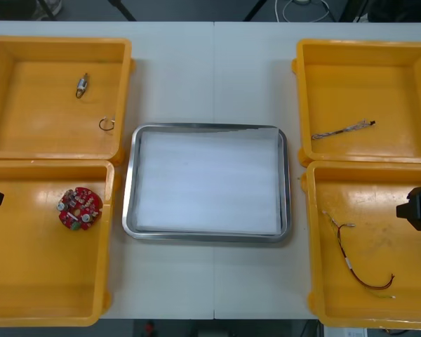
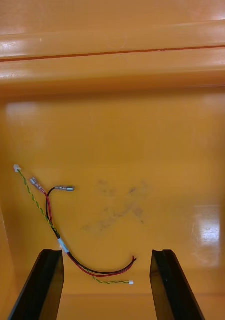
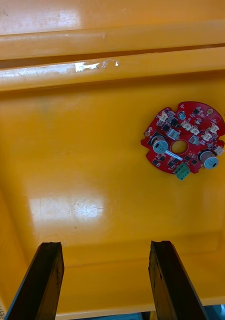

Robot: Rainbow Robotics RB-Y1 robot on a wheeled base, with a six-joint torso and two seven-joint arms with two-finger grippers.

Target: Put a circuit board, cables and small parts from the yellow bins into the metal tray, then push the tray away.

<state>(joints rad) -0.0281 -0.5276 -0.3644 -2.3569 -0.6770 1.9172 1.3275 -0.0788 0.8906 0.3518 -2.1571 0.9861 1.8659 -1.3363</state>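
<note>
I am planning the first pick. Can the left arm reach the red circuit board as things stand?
Probably yes. The left end effector hangs open over the near left yellow bin, and the red circuit board lies alone on its floor, nothing covering it.

The left gripper (image 3: 105, 245) hangs over a yellow bin (image 3: 92, 150), its two black fingers (image 3: 42, 280) standing apart with nothing between them. A round red circuit board (image 3: 192, 142) lies flat on the bin floor, well beyond the fingertips and close to a side wall. It has a hole at its centre and a small green connector (image 3: 182, 171) at the edge nearest the fingers.
</note>
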